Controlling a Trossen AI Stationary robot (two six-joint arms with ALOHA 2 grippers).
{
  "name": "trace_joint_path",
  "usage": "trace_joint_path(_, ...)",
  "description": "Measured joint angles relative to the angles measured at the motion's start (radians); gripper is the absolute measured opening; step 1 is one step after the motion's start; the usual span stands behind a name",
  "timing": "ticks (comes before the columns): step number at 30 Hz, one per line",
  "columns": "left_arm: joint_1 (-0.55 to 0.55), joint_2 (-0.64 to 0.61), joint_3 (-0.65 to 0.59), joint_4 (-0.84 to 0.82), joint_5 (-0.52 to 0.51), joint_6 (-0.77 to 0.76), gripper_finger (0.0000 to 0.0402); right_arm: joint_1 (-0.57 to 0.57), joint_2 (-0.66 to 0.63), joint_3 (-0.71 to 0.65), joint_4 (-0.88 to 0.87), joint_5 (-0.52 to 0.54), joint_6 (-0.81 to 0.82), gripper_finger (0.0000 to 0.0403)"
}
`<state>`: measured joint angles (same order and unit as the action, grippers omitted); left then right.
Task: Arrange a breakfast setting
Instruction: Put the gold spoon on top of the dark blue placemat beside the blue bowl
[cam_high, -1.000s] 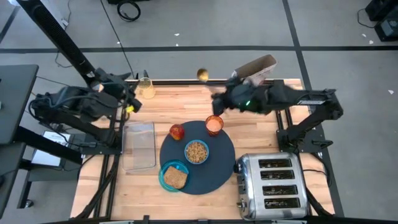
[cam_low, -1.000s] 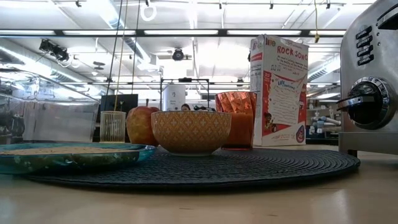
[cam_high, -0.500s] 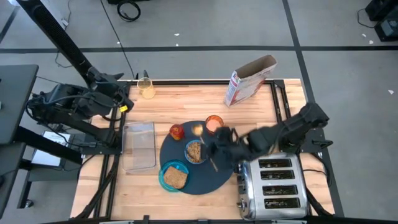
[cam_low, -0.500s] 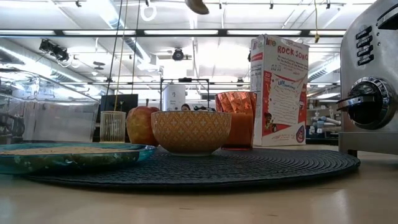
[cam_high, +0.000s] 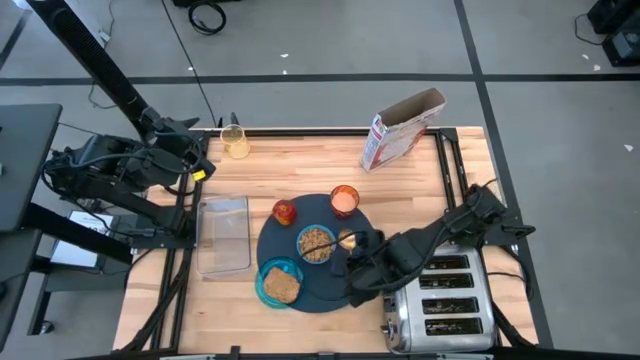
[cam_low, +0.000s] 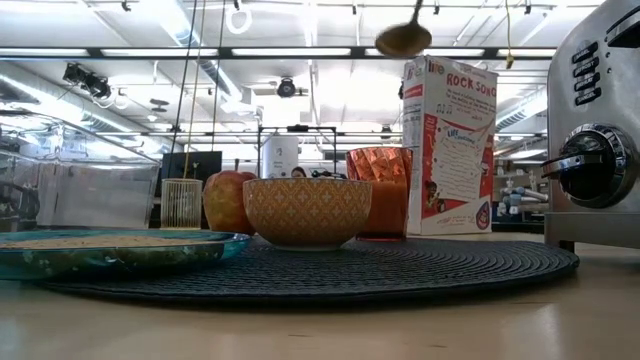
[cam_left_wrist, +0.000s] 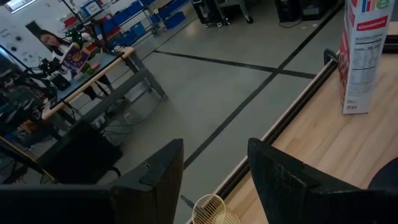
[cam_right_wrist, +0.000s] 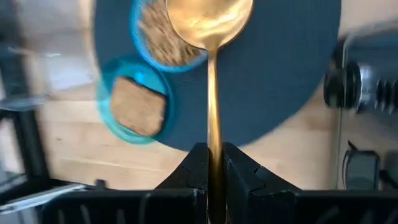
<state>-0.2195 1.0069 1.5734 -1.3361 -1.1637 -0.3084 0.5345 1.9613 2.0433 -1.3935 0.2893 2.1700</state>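
My right gripper (cam_high: 352, 270) hangs over the right part of the dark-grey mat (cam_high: 330, 290), shut on the gold spoon (cam_right_wrist: 209, 25). The spoon's bowl (cam_low: 404, 40) shows high above the table in the low view. On the mat stand the blue bowl (cam_high: 316, 243), the orange cup (cam_high: 344, 200) and the apple (cam_high: 285, 211). The teal plate (cam_high: 268, 290) carries the toast (cam_high: 283, 287) at the mat's near left rim. My left gripper (cam_left_wrist: 214, 180) waits open at the table's far left corner. My right gripper pinches the spoon's handle (cam_right_wrist: 214, 134) between its two fingers (cam_right_wrist: 198, 163), which lie along the handle. The fingers slant down from the table's near right side. The spoon is lifted clear of the mat, and its bowl (cam_high: 347, 238) points toward the far edge beside the blue bowl.
The chrome toaster (cam_high: 440, 300) stands at the near right, close under my right arm. A cereal box (cam_high: 400, 140) stands at the far edge and a clear tray (cam_high: 224, 233) lies left of the mat. A small pale cup (cam_high: 236, 143) sits at the far left.
My right gripper has carried the spoon from the far edge beside the cereal box toward the near edge and down, until it is over the mat. It has tipped from about level to a steep downward slant and rolled. It has stayed shut on the spoon.
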Motion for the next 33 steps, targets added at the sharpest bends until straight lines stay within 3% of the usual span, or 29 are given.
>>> trace_joint_path(6,0.0,0.0,0.0,0.0,0.0,-0.021,0.0185,-0.048,0.09,0.018,0.044,-0.047,-0.005,0.0028)
trace_joint_path(10,0.0,0.0,0.0,0.0,0.0,-0.03,0.0185,-0.086,0.139,0.018,-0.041,-0.112,-0.034,0.0028)
trace_joint_path(25,0.0,0.001,-0.001,0.005,-0.001,-0.047,0.0185,-0.252,0.189,-0.035,-0.129,-0.464,-0.416,0.0028)
trace_joint_path(33,0.0,0.001,-0.001,0.005,-0.001,-0.047,0.0185,-0.28,0.189,-0.12,-0.132,-0.46,-0.41,0.0028)
